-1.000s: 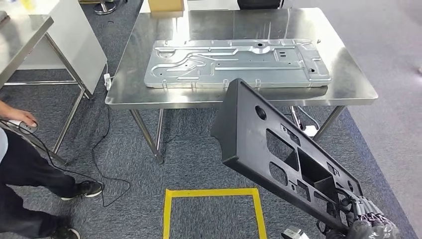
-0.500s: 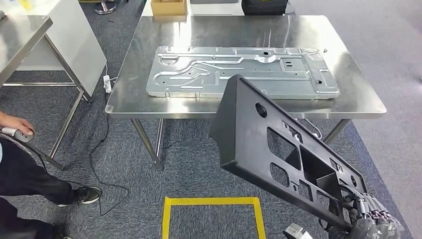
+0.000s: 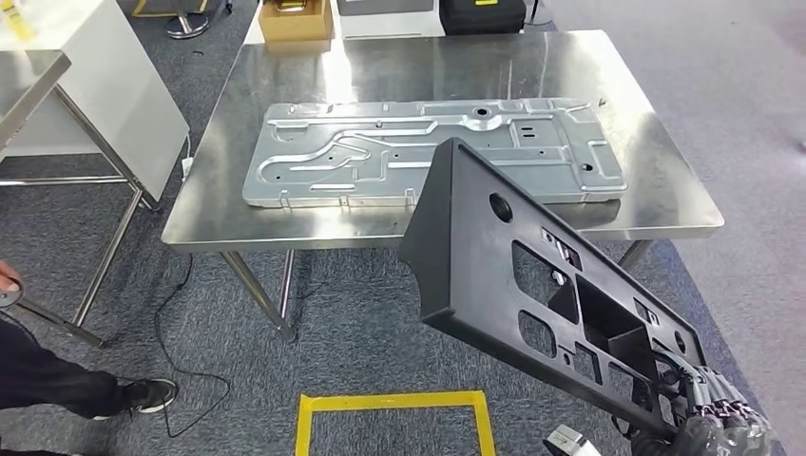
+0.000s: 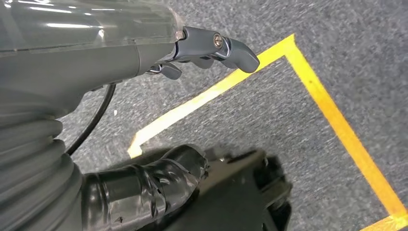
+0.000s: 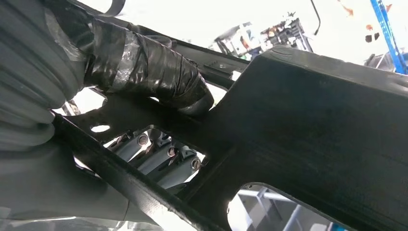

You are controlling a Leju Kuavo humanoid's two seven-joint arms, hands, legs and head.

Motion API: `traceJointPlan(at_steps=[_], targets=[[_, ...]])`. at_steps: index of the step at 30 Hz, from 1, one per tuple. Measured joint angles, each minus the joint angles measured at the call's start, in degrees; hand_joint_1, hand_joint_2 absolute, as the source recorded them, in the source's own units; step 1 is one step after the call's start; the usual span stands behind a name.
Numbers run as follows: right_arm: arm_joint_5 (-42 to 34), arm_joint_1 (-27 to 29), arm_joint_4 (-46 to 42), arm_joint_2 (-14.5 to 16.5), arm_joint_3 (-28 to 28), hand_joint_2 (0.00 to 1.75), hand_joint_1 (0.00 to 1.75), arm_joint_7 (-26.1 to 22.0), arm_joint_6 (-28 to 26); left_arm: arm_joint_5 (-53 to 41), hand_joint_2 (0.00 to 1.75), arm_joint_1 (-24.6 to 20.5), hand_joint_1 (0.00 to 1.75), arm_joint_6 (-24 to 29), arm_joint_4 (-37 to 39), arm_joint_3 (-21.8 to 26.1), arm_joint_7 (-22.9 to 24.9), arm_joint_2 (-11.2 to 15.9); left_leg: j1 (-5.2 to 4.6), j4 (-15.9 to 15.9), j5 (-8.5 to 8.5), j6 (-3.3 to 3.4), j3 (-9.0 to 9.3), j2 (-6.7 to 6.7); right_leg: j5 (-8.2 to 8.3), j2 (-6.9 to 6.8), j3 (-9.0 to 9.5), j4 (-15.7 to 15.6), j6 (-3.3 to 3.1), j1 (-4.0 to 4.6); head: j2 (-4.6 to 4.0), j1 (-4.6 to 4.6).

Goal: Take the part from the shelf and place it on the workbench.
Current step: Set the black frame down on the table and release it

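A long black plastic part with several cut-outs slants up from the lower right in the head view, its upper end over the front edge of the steel workbench. My right hand grips its lower end. In the right wrist view the taped thumb lies on one side of the part and the fingers show through an opening. A large pressed metal panel lies flat on the workbench. My left hand hangs over the carpet with its fingers apart and holds nothing.
A yellow tape square marks the carpet in front of the workbench. A person stands at the left edge, near a second steel table. A cardboard box and a black case sit beyond the workbench. A cable trails on the floor.
The whole picture has shifted: the workbench now sits lower and further left in view, and the person is mostly out of frame. The part stays in my right hand.
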Motion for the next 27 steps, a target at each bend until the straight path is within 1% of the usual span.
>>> traceJointPlan(at_steps=[1,2,3,4,5,6,7,8,9,10,11,12,13,14,15,16,17,18,19,21,22,23,24,26,27], targets=[[0.0,0.0,0.0,0.0,0.0,1.75,1.75,0.0,0.0,0.0,1.75,0.0,0.0,0.0,0.0,0.0,0.0,0.0,-0.42,-3.1,1.89,0.56,0.79,-0.03,-0.41,0.06,0.54,0.0,0.12,0.16,0.0,0.03],[0.0,-0.1,0.0,0.0,0.0,1.75,1.75,0.0,0.0,0.0,1.75,-0.1,0.0,0.0,0.0,0.0,0.0,0.1,-0.82,-5.4,2.47,1.1,1.41,-0.2,-0.85,0.12,0.87,0.0,0.37,0.21,0.0,-0.02],[-0.1,-0.2,0.0,0.0,0.0,1.75,1.75,0.0,0.0,-0.1,1.75,-0.1,0.0,0.0,0.0,0.0,0.0,0.1,-1.14,-6.7,2.5,1.5,1.76,-0.34,-1.09,0.19,1.24,0.1,0.68,0.21,0.0,-0.05],[-0.1,-0.3,0.0,-0.1,0.1,1.75,1.75,0.0,0.0,-0.1,1.75,0.0,0.0,0.0,0.0,0.0,0.0,0.1,-1.31,-7.0,1.89,1.68,1.99,-0.5,-1.08,0.27,1.51,0.5,1.03,0.24,0.0,-0.1],[-0.1,-0.5,0.0,-0.2,0.2,1.75,1.75,0.0,0.0,-0.2,1.75,0.0,0.0,-0.1,0.0,0.0,0.0,0.1,-1.28,-7.5,2.21,1.97,2.44,-0.61,-1.12,0.31,1.73,0.8,1.32,0.23,0.0,-0.17],[0.0,-0.7,-0.1,-0.4,0.2,1.75,1.75,0.1,0.0,-0.3,1.75,0.1,0.0,-0.1,0.0,0.0,0.0,0.1,-1.19,-7.9,3.15,2.17,3.01,-0.52,-1.3,0.29,1.96,1.4,1.53,0.2,0.0,-0.16],[0.1,-1.0,-0.1,-0.6,0.3,1.75,1.75,0.3,0.0,-0.3,1.75,0.1,0.0,-0.2,0.0,-0.1,0.0,0.1,-1.09,-8.2,3.69,2.37,3.63,-0.45,-2.0,0.24,1.7,2.5,1.76,0.17,0.0,-0.14],[0.3,-1.4,-0.1,-0.9,0.4,1.75,1.75,0.6,0.0,-0.4,1.75,0.0,0.0,-0.3,0.0,-0.1,0.0,0.2,-1.02,-8.3,3.88,2.57,4.09,-0.36,-3.34,0.18,0.92,4.3,2.01,0.12,0.0,-0.1],[0.5,-1.8,-0.1,-1.2,0.5,1.75,1.75,0.9,0.0,-0.5,1.75,-0.2,0.0,-0.3,0.0,-0.1,-0.1,0.2,-1.02,-8.4,3.87,2.64,4.39,-0.29,-4.98,0.11,-0.51,6.9,2.25,0.01,0.0,-0.09],[0.7,-2.2,-0.2,-1.6,0.7,1.75,1.75,1.2,0.0,-0.6,1.75,-0.3,0.0,-0.4,0.0,-0.1,-0.1,0.2,-1.03,-8.4,3.74,2.71,4.51,-0.28,-6.63,0.07,-2.51,10.1,2.49,-0.03,0.0,-0.07],[0.9,-2.5,-0.1,-2.0,0.8,1.75,1.75,1.6,0.0,-0.7,1.75,-0.4,0.0,-0.5,0.0,-0.1,-0.1,0.2,-1.04,-8.4,3.56,2.71,4.59,-0.29,-7.73,0.06,-4.52,13.0,2.66,-0.1,0.0,-0.07],[1.1,-2.7,-0.1,-2.3,1.0,1.75,1.75,2.0,0.0,-0.8,1.75,-0.4,0.0,-0.6,0.0,-0.1,-0.1,0.2,-1.04,-8.4,3.32,2.67,4.77,-0.33,-7.84,0.05,-6.01,14.6,2.77,-0.2,0.0,-0.07],[1.3,-3.0,-0.1,-2.7,1.3,1.75,1.75,2.4,0.0,-0.9,1.75,-0.3,0.0,-0.7,0.0,-0.2,-0.2,0.2,-1.03,-8.4,3.02,2.58,5.1,-0.37,-6.75,0.04,-6.65,14.3,2.83,-0.31,0.0,-0.07],[1.5,-3.3,0.0,-3.1,1.4,1.75,1.75,2.9,0.0,-0.9,1.75,-0.3,0.0,-0.7,0.0,-0.2,-0.2,0.2,-1.0,-8.4,2.65,2.44,5.59,-0.41,-4.48,0.02,-6.33,12.0,2.86,-0.44,0.0,-0.07],[1.6,-3.6,0.0,-3.4,1.6,1.75,1.75,3.3,0.0,-0.9,1.75,-0.2,0.0,-0.8,0.0,-0.2,-0.2,0.1,-0.97,-8.4,2.21,2.26,6.13,-0.44,-1.7,0.0,-5.44,8.4,2.83,-0.54,0.0,-0.06],[1.8,-3.8,0.0,-3.7,1.7,1.75,1.75,3.7,0.0,-0.9,1.75,-0.2,0.0,-0.8,0.0,-0.2,-0.2,0.1,-0.96,-8.3,1.81,2.03,6.68,-0.46,0.21,-0.04,-4.64,5.4,2.72,-0.51,0.0,-0.05],[1.9,-4.0,0.1,-3.9,1.8,1.75,1.75,4.0,0.0,-0.9,1.75,-0.3,0.0,-0.8,0.0,-0.3,-0.1,0.1,-0.96,-8.3,1.47,1.76,6.93,-0.5,1.21,-0.13,-4.04,3.0,2.43,-0.37,0.01,-0.02],[1.9,-4.1,0.2,-4.1,1.9,1.75,1.75,4.1,0.0,-0.9,1.75,-0.3,0.0,-0.8,0.0,-0.3,-0.1,0.1,-0.96,-8.3,1.17,1.44,7.01,-0.52,1.61,-0.2,-3.82,1.9,2.02,-0.21,0.01,0.02],[1.9,-4.2,0.2,-4.2,2.0,1.75,1.75,4.2,0.0,-0.9,1.75,-0.4,0.0,-0.8,0.0,-0.3,-0.1,0.1,-0.98,-8.2,1.09,1.09,7.1,-0.53,1.36,-0.24,-3.84,1.7,1.57,-0.05,0.01,0.02],[1.9,-4.3,0.2,-4.3,2.1,1.75,1.75,4.3,0.0,-1.0,1.75,-0.4,0.0,-0.8,0.0,-0.4,0.0,0.1,-0.96,-7.5,0.91,0.44,7.1,-0.48,1.68,-0.16,-3.3,1.1,0.68,-0.09,0.0,-0.01],[1.9,-4.3,0.2,-4.4,2.1,1.75,1.75,4.3,0.0,-1.0,1.75,-0.5,0.0,-0.8,0.0,-0.4,0.0,0.2,-0.91,-6.3,0.63,0.16,6.8,-0.44,1.52,-0.14,-2.87,0.9,0.3,-0.16,0.0,-0.08],[1.9,-4.5,0.2,-4.4,2.2,1.75,1.75,4.3,0.0,-1.0,1.75,-0.5,0.0,-0.8,0.0,-0.5,-0.1,0.2,-0.82,-4.4,-0.21,-0.1,5.87,-0.41,1.38,-0.17,-2.42,0.7,-0.04,-0.23,0.0,-0.13],[1.9,-4.6,0.2,-4.4,2.3,1.75,1.75,4.3,0.0,-1.0,1.75,-0.5,0.0,-0.8,0.0,-0.5,-0.1,0.2,-0.68,-1.5,-1.45,-0.38,4.27,-0.37,1.2,-0.25,-2.06,0.5,-0.29,-0.25,0.0,-0.19],[1.9,-4.9,0.3,-4.5,2.5,1.75,1.75,4.4,0.0,-1.0,1.75,-0.5,0.0,-0.8,0.0,-0.7,-0.2,0.2,-0.44,5.2,-4.11,-0.8,-0.14,-0.36,0.77,-0.3,-1.62,0.4,-0.57,-0.2,0.0,-0.25],[1.9,-5.0,0.4,-4.6,2.5,1.75,1.75,4.4,0.0,-1.1,1.75,-0.4,0.0,-0.8,0.0,-0.7,-0.2,0.2,-0.34,7.2,-4.47,-0.92,-1.95,-0.36,0.53,-0.29,-1.41,0.4,-0.6,-0.16,0.0,-0.25]])
